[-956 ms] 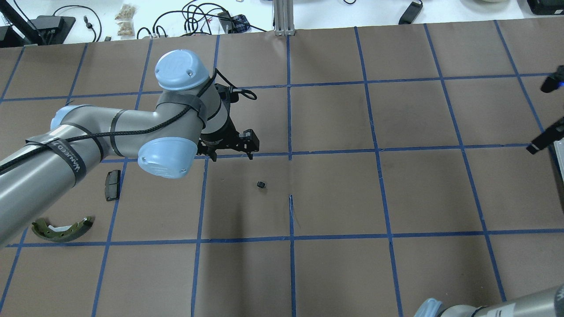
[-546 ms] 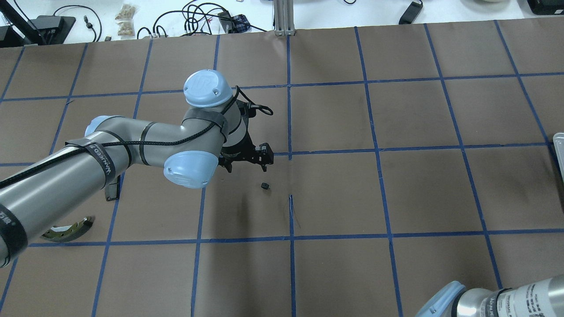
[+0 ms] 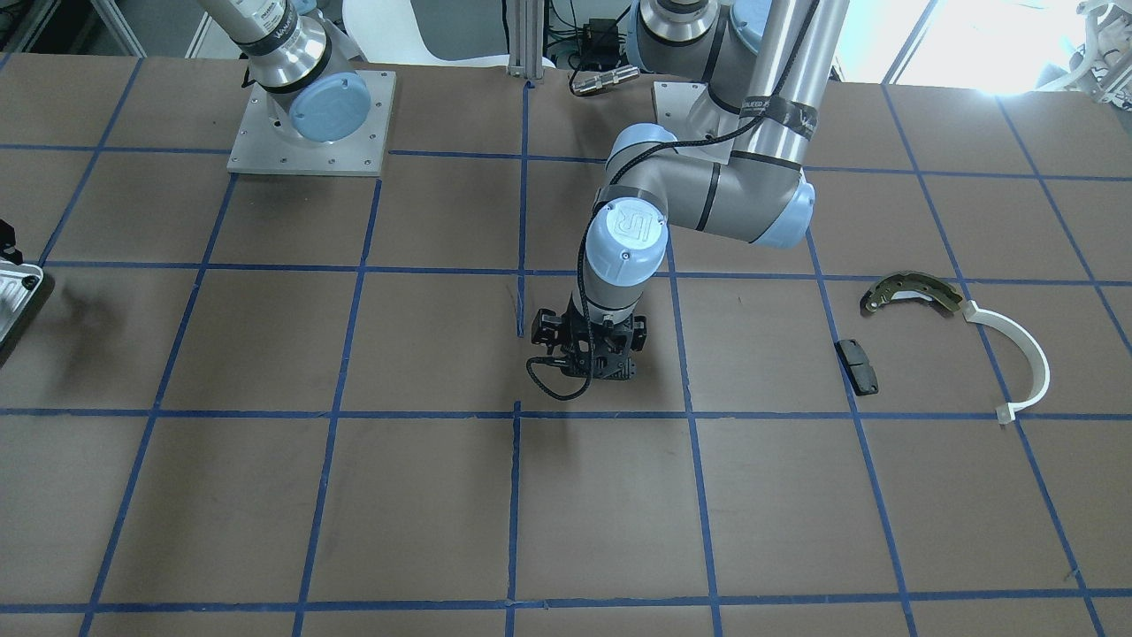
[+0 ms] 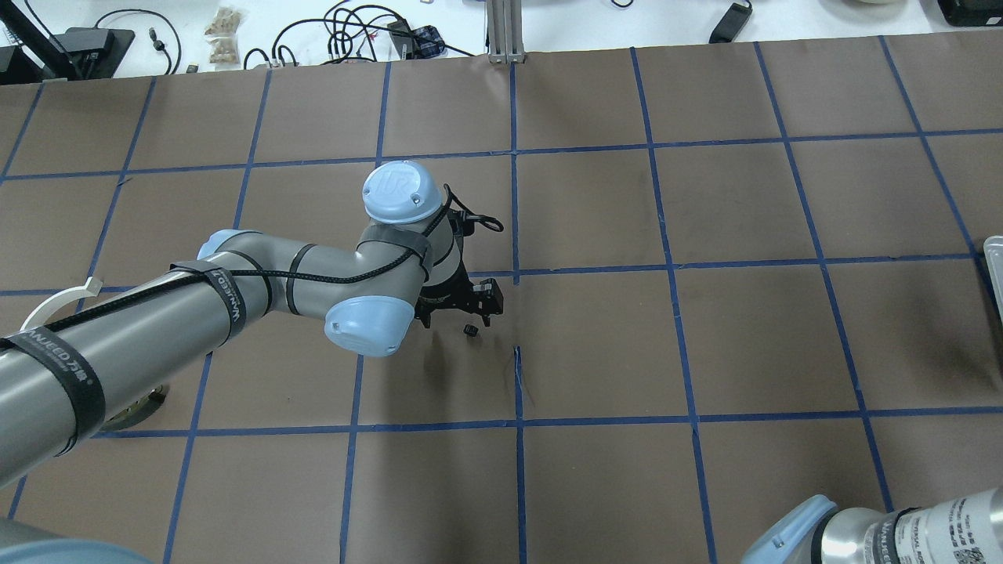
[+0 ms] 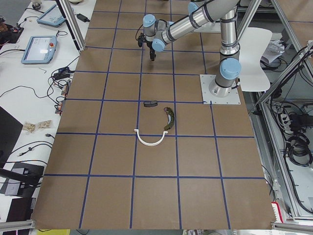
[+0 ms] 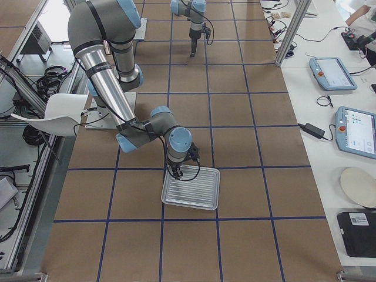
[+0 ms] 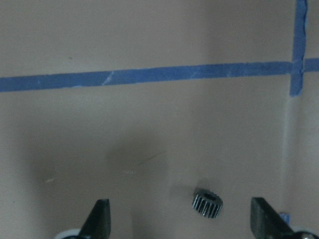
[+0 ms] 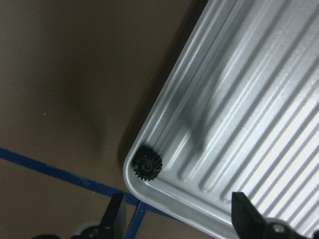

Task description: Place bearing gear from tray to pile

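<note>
Gear is seen in the overhead view lying on the bare brown table near the middle of the frame, just below the left gripper, which is spread apart and clamped on nothing; only a sliver of the tray is shown at the right edge. In the front-facing view the gear cannot be made out beside that gripper, the tray is cut by the left edge, and the pile is found well apart at the right: a curved brake shoe, a white arc and a dark pad. In the right-side view the right gripper is held over a corner of the tray. In the left wrist view the gear is framed between the spread fingers, untouched. In the right wrist view spread fingers are shown over a corner of the tray, where a dark toothed disc sits; it is a second gear. Removal from the tray is judged done; gripping, carrying to the pile and releasing are judged left.
</note>
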